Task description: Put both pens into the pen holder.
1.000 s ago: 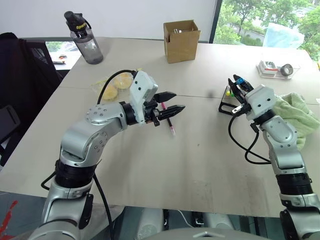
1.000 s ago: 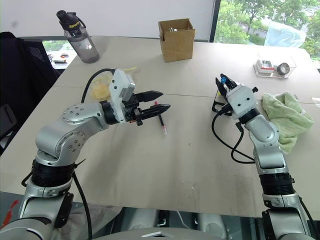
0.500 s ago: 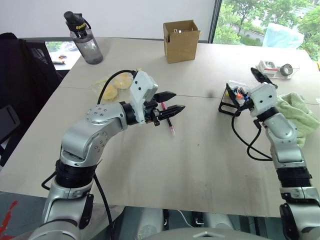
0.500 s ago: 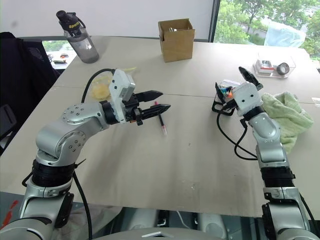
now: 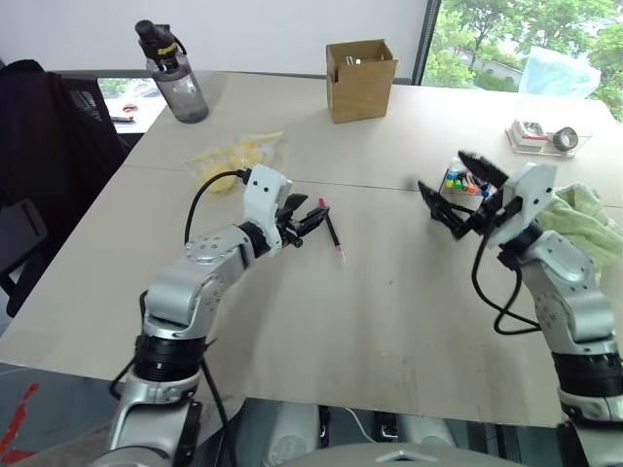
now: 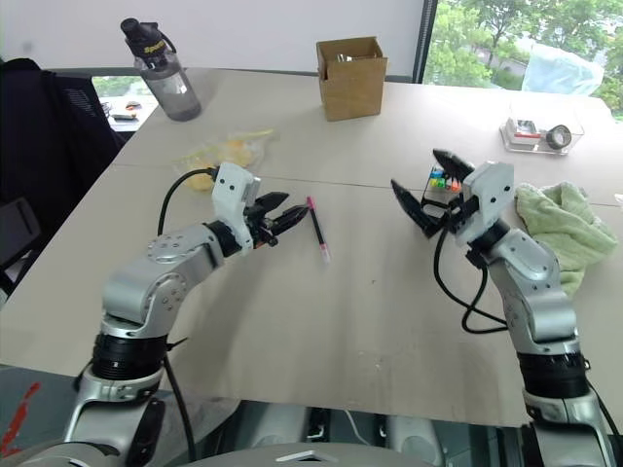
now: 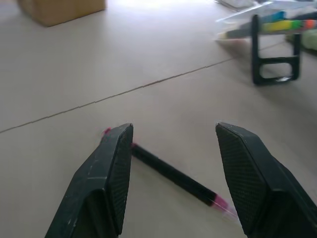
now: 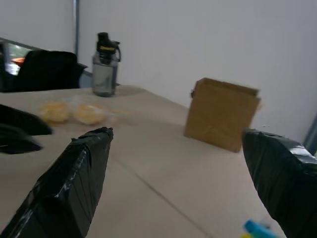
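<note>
Pink pen [image 5: 331,230] lies flat on the table [image 5: 321,321], well apart from the holder [image 5: 464,182], on its left side and a little nearer the robot; left gripper [image 7: 173,148] sits low just beside the pen with its fingers partly spread, holding nothing, and in the left wrist view the barrel runs slantwise between the two fingertips; right gripper [image 5: 458,190] is spread wide and empty, hovering just in front of the holder; a light blue tip shows among the coloured tips in the holder, so one pen looks already in, though I can't pick out its barrel. Risks, my read: pen lies skewed to the fingers, so closing could roll it or flick it out instead of pinching; fingertips are close to the table and may scrape it; a catch near one end would leave the pen drooping and hard to drop into the holder; right gripper parked by the holder could block or knock it when the left arm comes across. Count: 1 pink pen on table, 1 holder, 2 grippers, 1 cardboard box [image 5: 361,79] and 1 bottle [image 5: 173,72] far beyond the pen.
</note>
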{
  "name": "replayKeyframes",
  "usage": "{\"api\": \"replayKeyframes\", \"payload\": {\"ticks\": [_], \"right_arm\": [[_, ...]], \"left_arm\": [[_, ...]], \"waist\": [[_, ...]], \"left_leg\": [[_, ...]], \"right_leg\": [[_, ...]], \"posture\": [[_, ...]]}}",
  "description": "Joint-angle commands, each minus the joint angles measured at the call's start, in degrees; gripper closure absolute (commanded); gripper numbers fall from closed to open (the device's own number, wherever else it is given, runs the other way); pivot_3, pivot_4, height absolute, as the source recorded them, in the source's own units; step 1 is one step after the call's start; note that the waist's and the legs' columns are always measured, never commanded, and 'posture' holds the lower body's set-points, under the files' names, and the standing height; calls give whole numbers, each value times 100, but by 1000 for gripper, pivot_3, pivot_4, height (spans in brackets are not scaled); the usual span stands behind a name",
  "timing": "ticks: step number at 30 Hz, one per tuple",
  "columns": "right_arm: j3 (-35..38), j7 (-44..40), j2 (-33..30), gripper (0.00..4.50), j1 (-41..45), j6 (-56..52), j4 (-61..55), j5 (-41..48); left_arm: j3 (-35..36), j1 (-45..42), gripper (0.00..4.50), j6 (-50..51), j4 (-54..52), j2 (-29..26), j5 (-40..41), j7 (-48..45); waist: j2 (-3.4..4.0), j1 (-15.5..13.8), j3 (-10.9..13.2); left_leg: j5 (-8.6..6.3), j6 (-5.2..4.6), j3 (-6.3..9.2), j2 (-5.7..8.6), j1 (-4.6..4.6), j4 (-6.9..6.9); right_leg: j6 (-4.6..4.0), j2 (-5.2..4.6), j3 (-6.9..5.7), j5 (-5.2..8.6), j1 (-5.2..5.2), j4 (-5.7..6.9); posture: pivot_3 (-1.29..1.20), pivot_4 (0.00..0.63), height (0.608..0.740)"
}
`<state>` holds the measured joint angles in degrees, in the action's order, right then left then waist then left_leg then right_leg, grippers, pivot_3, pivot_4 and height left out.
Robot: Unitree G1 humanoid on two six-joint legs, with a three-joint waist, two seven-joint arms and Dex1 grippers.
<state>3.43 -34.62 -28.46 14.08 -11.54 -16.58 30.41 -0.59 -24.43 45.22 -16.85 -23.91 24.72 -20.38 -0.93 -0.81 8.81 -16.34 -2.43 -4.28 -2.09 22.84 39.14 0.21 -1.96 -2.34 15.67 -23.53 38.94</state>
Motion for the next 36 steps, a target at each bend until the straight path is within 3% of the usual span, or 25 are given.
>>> {"api": "replayKeyframes", "payload": {"ticks": [1, 5, 14, 23, 36], "right_arm": [[261, -472, -406, 42, -574, -647, -706, 686], [330, -529, -596, 0, -969, -831, -934, 716], [543, -448, -575, 0, -1333, -820, -1125, 623], [690, -779, -966, 0, -1991, -832, -1232, 445], [659, -832, -971, 0, -1931, -924, -1313, 421]], "left_arm": [[-113, -60, 1798, 243, -286, 438, -71, 446], [-331, -166, 27, 529, -330, 827, -304, 803], [-560, -601, 27, 1152, 445, 1344, -1319, 1990], [-568, -985, 27, 1487, 874, 1942, -1628, 2223], [-508, -1073, 27, 2912, 1172, 2371, -2117, 2731]], "waist": [[0, -32, 0], [0, 11, 0], [-1, -15, 0], [-4, -14, 2], [-3, 7, -3]], "left_leg": [[0, 0, 1, 0, 0, 0], [-1, -1, 3, 1, 0, 1], [0, 1, 4, 0, -6, 3], [0, 0, 5, 2, -1, 4], [1, 1, 3, 2, -10, 4]], "right_leg": [[0, 0, 0, 0, 0, 1], [0, 0, -2, 0, 2, 2], [0, 12, 4, 0, 2, 7], [0, 8, 2, 0, 1, 2], [1, 13, 9, 1, 3, 4]], "posture": [[0, 150, 739], [0, 150, 739], [0, 150, 739], [0, 150, 739], [0, 150, 739]]}}
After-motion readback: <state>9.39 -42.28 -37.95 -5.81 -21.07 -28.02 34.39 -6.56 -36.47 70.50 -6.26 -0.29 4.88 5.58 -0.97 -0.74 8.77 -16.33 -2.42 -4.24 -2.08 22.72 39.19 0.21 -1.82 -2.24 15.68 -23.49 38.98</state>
